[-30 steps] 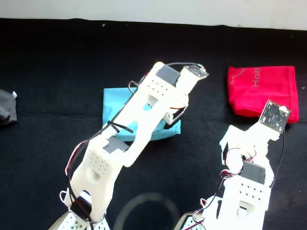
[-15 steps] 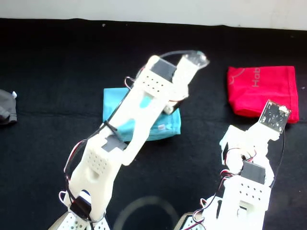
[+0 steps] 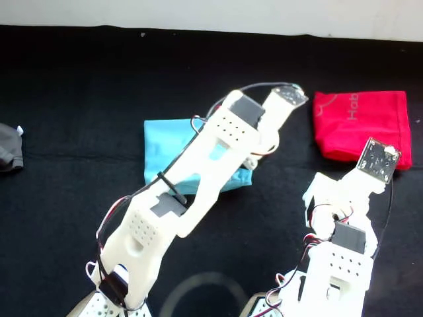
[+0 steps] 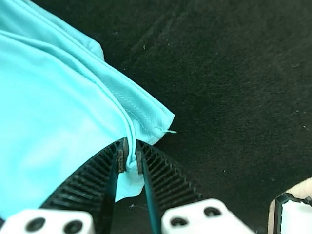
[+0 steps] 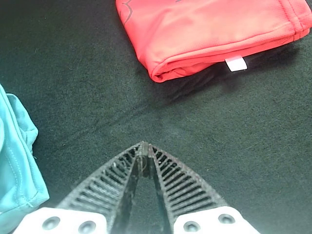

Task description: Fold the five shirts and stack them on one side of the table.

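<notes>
A folded light blue shirt (image 3: 165,142) lies at mid-table, partly under my left arm (image 3: 218,148). My left gripper (image 4: 128,158) is shut on a folded edge of this blue shirt (image 4: 53,117) near its corner. A folded red shirt (image 3: 362,124) lies at the back right. My right gripper (image 5: 144,153) is shut on nothing, over bare black cloth between the red shirt (image 5: 209,29) and the blue shirt's edge (image 5: 17,161). The right arm (image 3: 344,205) stands in front of the red shirt.
A dark grey garment (image 3: 10,146) lies at the table's left edge. The black tablecloth (image 3: 86,79) runs back to a white wall. Bare table lies between the blue and red shirts.
My left arm has swung to the right, toward the red shirt, with the blue shirt's edge held; the blue shirt has shifted slightly right. The right arm has kept still.
</notes>
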Action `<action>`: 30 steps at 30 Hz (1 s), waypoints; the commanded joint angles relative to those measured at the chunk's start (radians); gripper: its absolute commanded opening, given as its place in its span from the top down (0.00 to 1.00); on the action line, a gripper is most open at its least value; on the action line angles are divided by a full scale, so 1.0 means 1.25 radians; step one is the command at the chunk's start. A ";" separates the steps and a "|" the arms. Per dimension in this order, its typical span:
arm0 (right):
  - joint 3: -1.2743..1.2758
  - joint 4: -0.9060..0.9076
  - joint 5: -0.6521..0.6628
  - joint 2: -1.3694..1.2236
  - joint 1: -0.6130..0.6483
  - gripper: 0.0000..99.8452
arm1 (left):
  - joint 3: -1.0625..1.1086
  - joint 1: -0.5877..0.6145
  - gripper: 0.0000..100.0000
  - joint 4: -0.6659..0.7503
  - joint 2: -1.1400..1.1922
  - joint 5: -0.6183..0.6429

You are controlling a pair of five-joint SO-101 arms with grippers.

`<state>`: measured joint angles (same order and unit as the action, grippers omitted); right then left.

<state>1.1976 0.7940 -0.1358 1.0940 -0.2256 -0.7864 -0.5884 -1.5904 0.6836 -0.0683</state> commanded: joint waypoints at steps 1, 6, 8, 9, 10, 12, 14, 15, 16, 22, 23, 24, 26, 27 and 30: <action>-0.002 -0.014 0.002 0.012 -0.004 0.99 | 0.008 -0.013 0.93 0.011 -0.008 0.006; -0.002 -0.014 0.002 0.012 -0.004 0.99 | -0.057 0.028 0.84 -0.048 -0.030 0.005; -0.002 -0.014 0.002 0.012 -0.004 0.99 | -0.116 0.047 0.85 -0.095 -0.048 0.005; -0.002 -0.014 0.002 0.012 -0.004 0.99 | -0.145 0.057 0.85 -0.118 -0.060 0.005; -0.002 -0.014 0.002 0.012 -0.004 0.99 | -0.169 0.072 0.85 -0.131 -0.072 0.004; -0.001 -0.014 0.002 0.012 -0.004 0.99 | -0.186 0.116 0.85 -0.137 -0.099 0.004; -0.001 -0.014 0.002 0.009 -0.003 0.99 | -0.184 0.179 0.85 -0.137 -0.112 0.004; -0.001 -0.014 0.002 0.008 0.001 0.99 | -0.174 0.212 0.87 -0.137 -0.110 0.004; -0.001 -0.014 0.007 0.008 0.015 0.99 | -0.154 0.241 0.90 -0.136 -0.101 0.004; -0.028 -0.010 0.106 -0.019 0.223 0.99 | -0.075 0.370 0.99 -0.056 0.025 -0.010; -0.057 -0.007 0.118 -0.044 0.247 0.99 | -0.075 0.384 0.99 -0.036 0.045 -0.021; -0.089 0.009 0.120 -0.074 0.269 0.99 | -0.075 0.395 0.99 -0.015 0.061 -0.023; -0.174 0.051 0.122 -0.153 0.325 0.99 | -0.075 0.408 0.99 0.021 0.084 -0.023; -0.220 0.073 0.124 -0.201 0.359 0.99 | -0.075 0.411 0.99 0.036 0.091 -0.023; -0.349 0.102 0.122 -0.337 0.458 0.99 | -0.075 0.414 0.99 0.077 0.107 -0.022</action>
<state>0.9352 0.8968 0.0084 0.8101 0.2394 -0.8753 -0.0775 -1.5428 0.8186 -0.0867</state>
